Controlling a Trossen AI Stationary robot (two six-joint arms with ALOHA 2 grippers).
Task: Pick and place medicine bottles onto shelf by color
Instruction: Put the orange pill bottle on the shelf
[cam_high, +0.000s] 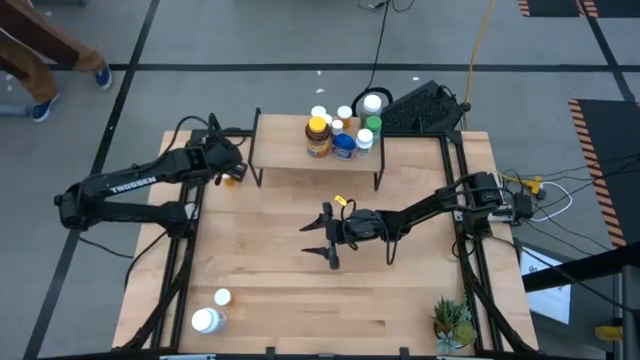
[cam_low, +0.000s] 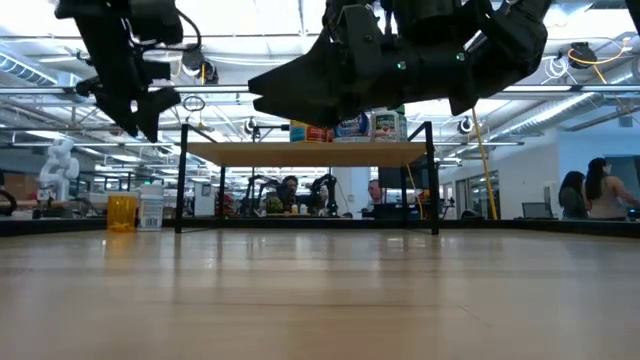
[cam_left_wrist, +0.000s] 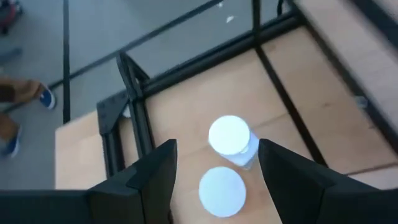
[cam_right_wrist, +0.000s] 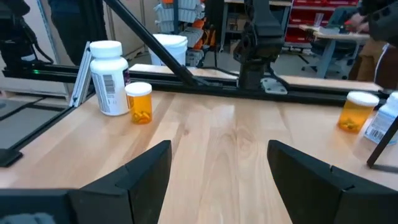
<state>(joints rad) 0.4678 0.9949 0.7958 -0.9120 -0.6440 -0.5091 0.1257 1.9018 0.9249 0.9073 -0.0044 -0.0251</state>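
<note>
While the shelf (cam_high: 318, 160) carries a tight cluster of bottles (cam_high: 340, 135) toward its right half, two more stand on the table just off its left end: an orange bottle (cam_low: 121, 212) and a clear one (cam_low: 151, 208), touching or nearly so. The left gripper (cam_left_wrist: 214, 171) hovers directly above this pair, fingers spread wide and empty, both white caps showing between them. In front of the shelf, near mid-table, the right gripper (cam_high: 328, 240) hangs above the wood, also wide open and holding nothing. Well away from the shelf, at the table's near left corner, stand a white bottle (cam_high: 206, 320) and a small orange one (cam_high: 222, 297). A plant (cam_high: 451, 320) sits at the near right corner.
</note>
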